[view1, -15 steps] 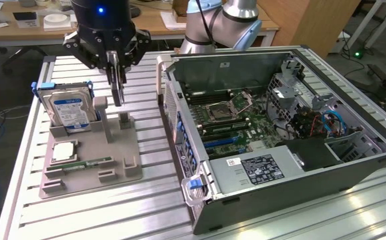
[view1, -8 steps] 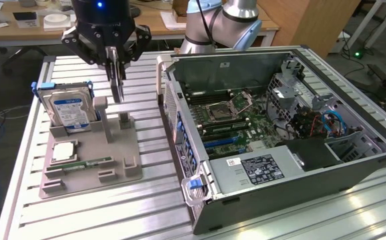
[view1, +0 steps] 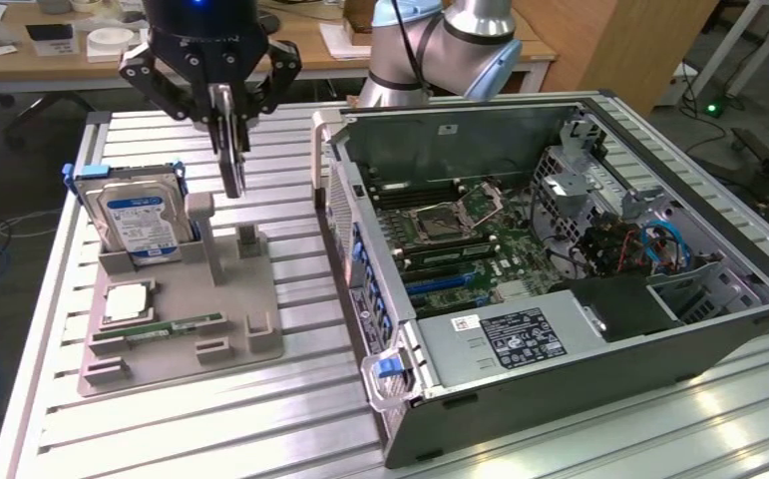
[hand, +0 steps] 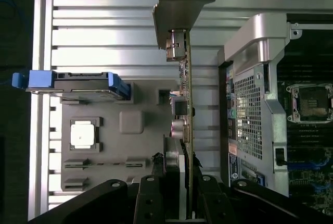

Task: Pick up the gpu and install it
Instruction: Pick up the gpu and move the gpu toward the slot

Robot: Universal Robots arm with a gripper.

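While the fingers [view1: 225, 106] were clamped on the gpu [view1: 232, 160], card hung edge-on just above the grey holder [view1: 244, 319] on the slatted surface [view1: 158, 439], at nine o'clock of the open computer case [view1: 531, 409], its flat face hidden, hard drive [view1: 138, 220] at eight o'clock of it.

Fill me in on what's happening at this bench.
A robot arm's end effector is clamped on the gpu, holding the thin card on edge just above the grey holder on the slatted table. The blue-labelled hard drive stands in that holder. The open computer case lies on its side at the exterior view's right with its motherboard exposed. The card is not in it yet.
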